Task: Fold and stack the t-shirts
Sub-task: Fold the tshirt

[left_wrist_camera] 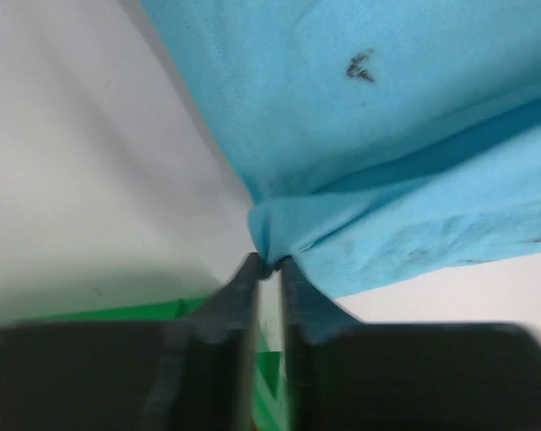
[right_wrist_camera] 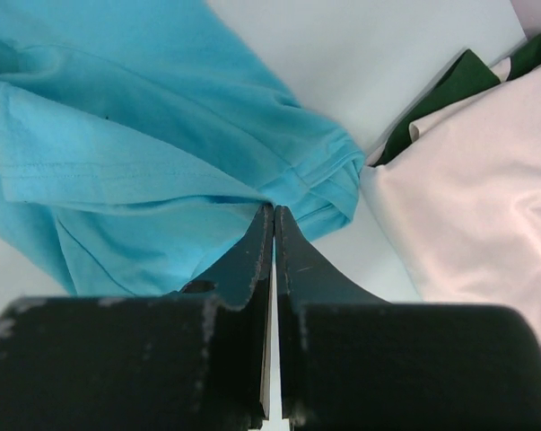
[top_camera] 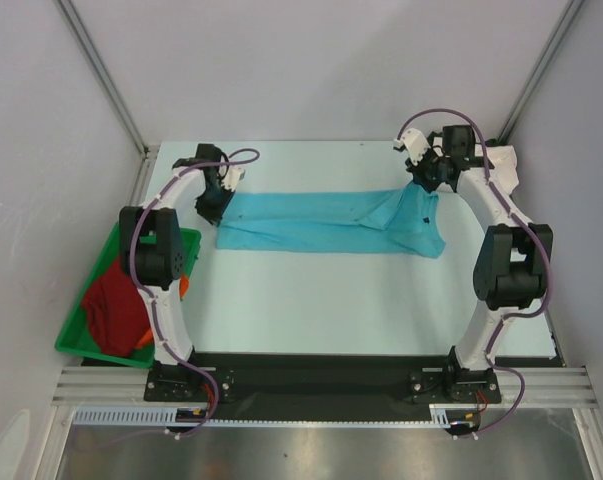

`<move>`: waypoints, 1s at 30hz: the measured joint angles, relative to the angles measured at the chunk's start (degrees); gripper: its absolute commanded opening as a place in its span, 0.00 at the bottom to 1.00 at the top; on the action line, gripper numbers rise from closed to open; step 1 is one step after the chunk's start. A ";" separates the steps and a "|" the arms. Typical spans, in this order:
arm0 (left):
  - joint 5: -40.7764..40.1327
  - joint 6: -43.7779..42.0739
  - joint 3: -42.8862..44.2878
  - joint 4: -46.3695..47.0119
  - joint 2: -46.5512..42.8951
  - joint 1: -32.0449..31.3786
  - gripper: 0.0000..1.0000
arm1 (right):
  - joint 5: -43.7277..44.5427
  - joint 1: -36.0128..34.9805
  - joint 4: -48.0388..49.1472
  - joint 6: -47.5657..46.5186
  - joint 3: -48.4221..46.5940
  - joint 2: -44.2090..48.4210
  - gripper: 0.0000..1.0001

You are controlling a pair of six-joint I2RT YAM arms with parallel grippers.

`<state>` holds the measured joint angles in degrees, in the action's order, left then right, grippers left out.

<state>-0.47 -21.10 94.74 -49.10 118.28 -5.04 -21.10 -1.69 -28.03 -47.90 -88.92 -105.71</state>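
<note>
The turquoise t-shirt [top_camera: 321, 222] lies stretched as a long band across the far half of the table. My left gripper [top_camera: 224, 200] is shut on its left end, pinching a gathered corner [left_wrist_camera: 268, 262] in the left wrist view. My right gripper [top_camera: 421, 188] is shut on the right end, gripping a hemmed fold [right_wrist_camera: 273, 208] slightly lifted off the table. A small dark chest mark [left_wrist_camera: 360, 65] shows on the cloth. A dark red shirt [top_camera: 116, 305] and an orange one [top_camera: 184, 285] lie in the bin. A cream-white cloth [right_wrist_camera: 467, 197] lies just right of my right gripper.
The green plastic bin [top_camera: 71, 335] stands at the table's left edge beside the left arm. A dark green cloth [right_wrist_camera: 440, 103] lies under the cream-white one at the far right. White walls close in the table at the back and sides.
</note>
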 measured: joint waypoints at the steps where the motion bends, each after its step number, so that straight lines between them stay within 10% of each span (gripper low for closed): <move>1: -0.37 0.17 0.00 0.02 0.00 0.00 0.34 | -0.02 0.00 -0.02 0.11 -0.63 -0.61 0.00; 7: -1.16 0.72 0.00 0.04 -0.39 0.02 0.49 | -0.15 -0.13 0.15 0.52 -2.43 -2.32 0.00; 30: 5.16 1.16 -7.89 -0.20 -1.05 -2.93 0.22 | 1.05 -0.85 2.67 1.44 -10.99 -14.34 0.00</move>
<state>4.69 -19.94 86.85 -49.30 117.23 -7.97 -20.05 -2.55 -25.36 -46.46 -99.92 -120.05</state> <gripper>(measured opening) 0.219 0.010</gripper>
